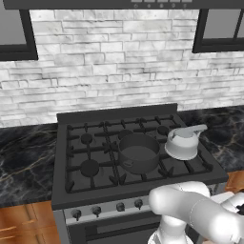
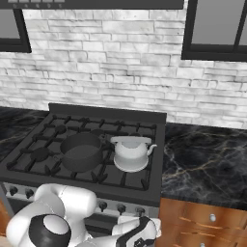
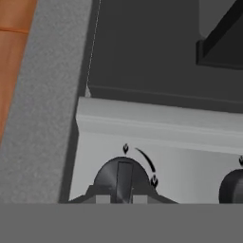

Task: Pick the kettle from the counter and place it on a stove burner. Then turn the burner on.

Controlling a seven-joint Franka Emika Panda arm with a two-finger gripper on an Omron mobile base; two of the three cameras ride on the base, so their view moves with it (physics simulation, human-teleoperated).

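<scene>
One knob (image 3: 124, 181) sits dead ahead of the tool (image 3: 122, 198) in the hand view, right at the fingertips, its flat grip bar running straight up toward the panel's top edge w/ an arc arrow printed beside it. Tool state: can't tell. Tips barely show at the frame bottom, seemingly on either side of the knob, but contact isn't clear. A 2nd knob (image 3: 232, 187) lies off to the side of that knob, partly cut by the frame edge.

From the right base view the hand (image 2: 140, 230) hangs low in front of the stove, below the control panel (image 2: 116, 208), near the panel's end closest to the orange-brown cabinet (image 2: 202, 222).

Up past the panel, the kettle (image 2: 130, 152) is already on the stove, on the grate over a burner, just beside the dark grey pot (image 2: 81, 152); spout juts away from the pot. Left base view agrees: kettle (image 1: 182, 142) next to pot (image 1: 138, 152). The burner itself is hidden under it.

Judgement: placing looks done; what's left is the knob. Coming move turns on the grip bar's axis: the fingers need to straddle it, then twist. Whether this knob feeds the kettle's burner I can't confirm.

Beyond the stove, black veined tabletop (image 2: 207, 154) and white brick wall (image 2: 120, 77).
</scene>
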